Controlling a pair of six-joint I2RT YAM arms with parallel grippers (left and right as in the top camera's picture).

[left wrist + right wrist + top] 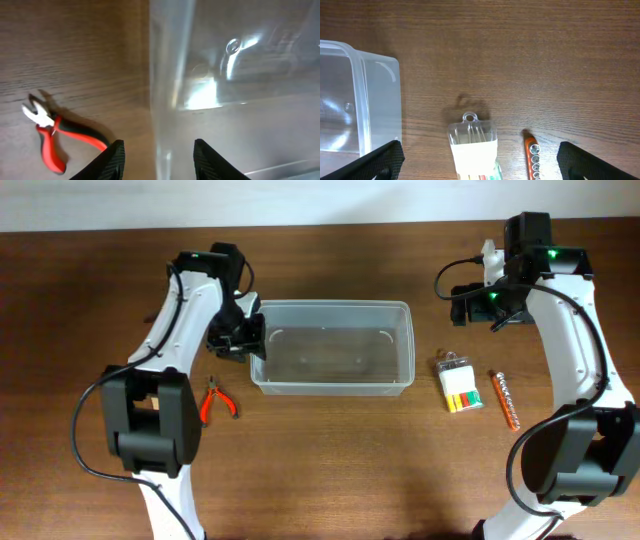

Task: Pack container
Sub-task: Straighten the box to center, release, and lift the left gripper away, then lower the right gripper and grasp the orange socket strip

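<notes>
The container is a clear, lidless plastic bin in the middle of the table, with nothing visible inside. My left gripper is open at its left end. In the left wrist view the jaws straddle the bin's left wall, one finger outside and one inside. My right gripper is open and empty, hovering to the right of the bin. The right wrist view shows its fingers spread wide above a small clear packet, with the bin's corner at the left.
Red-handled pliers lie on the wood left of the bin's front and also show in the left wrist view. The clear packet with coloured pieces and an orange socket holder lie right of the bin.
</notes>
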